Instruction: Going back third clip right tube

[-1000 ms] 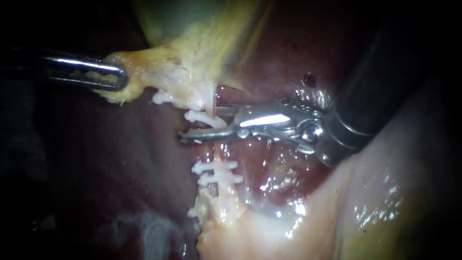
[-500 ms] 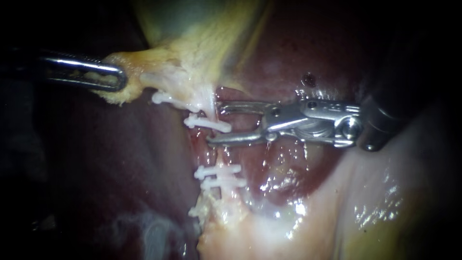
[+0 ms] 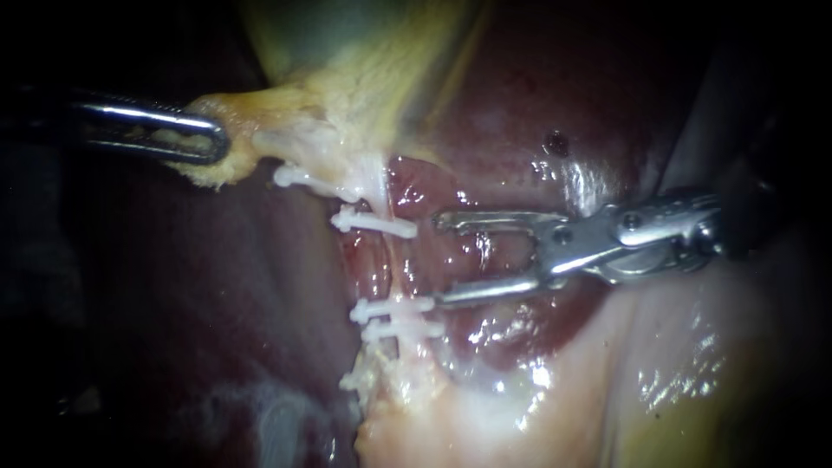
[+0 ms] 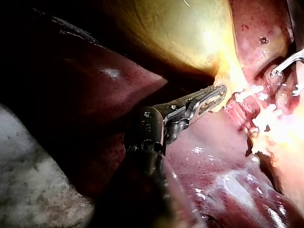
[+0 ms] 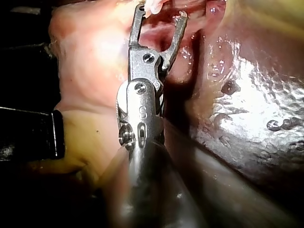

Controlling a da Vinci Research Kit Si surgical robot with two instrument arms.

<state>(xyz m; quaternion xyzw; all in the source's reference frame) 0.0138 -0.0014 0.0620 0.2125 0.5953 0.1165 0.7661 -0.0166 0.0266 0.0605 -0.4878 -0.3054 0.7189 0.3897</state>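
Note:
A thin pale tube (image 3: 386, 260) runs down from the yellow gallbladder (image 3: 347, 61). A white clip (image 3: 374, 223) sits across its upper part, and two more clips (image 3: 394, 316) lie close together lower down. My right instrument (image 3: 438, 260) is just right of the tube with its jaws wide open and empty, the lower tip close to the lower clips. The right wrist view shows the same open jaws (image 5: 161, 12) just short of the clipped tissue. My left instrument (image 3: 198, 143) is shut on yellowish tissue at the gallbladder's lower end, also seen in the left wrist view (image 4: 213, 95).
Another white clip (image 3: 295, 177) lies on the pale tissue above the tube. Dark red liver (image 3: 520, 95) lies behind the tube and wet pale tissue (image 3: 659, 373) fills the lower right. A black band (image 5: 28, 133) lies beside my right instrument's shaft.
My right instrument has drawn back to the right, away from the tube, with its jaws spread wider. The upper clip stays on the tube. My left instrument has not moved.

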